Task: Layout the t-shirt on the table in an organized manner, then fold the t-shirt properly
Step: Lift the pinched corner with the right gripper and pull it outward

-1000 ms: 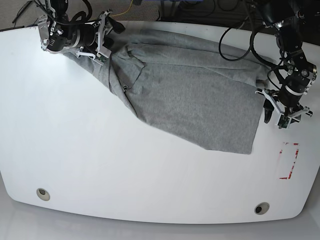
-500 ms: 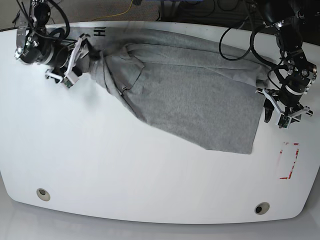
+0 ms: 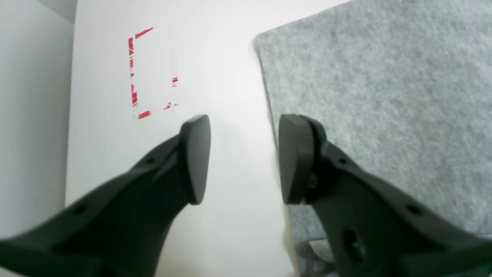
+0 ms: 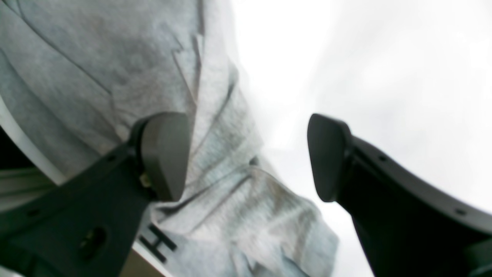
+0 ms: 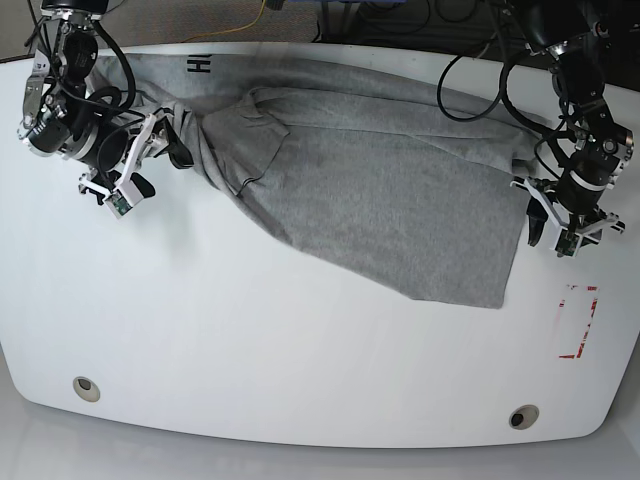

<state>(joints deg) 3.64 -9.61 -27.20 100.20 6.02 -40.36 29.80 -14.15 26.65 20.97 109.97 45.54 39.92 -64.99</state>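
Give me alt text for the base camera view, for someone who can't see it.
A grey t-shirt lies rumpled across the far half of a white table, bunched at its left end. The right gripper, open, sits at that bunched end; the left gripper, open, hangs by the shirt's right edge, above a red outline mark.

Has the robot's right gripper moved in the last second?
Yes. The right gripper has slid toward the glossy white table's left edge and slightly nearer the camera.

Dark grey carpet floor (image 5: 200,25) behind, black cables (image 5: 400,15), yellow cable (image 5: 262,12)
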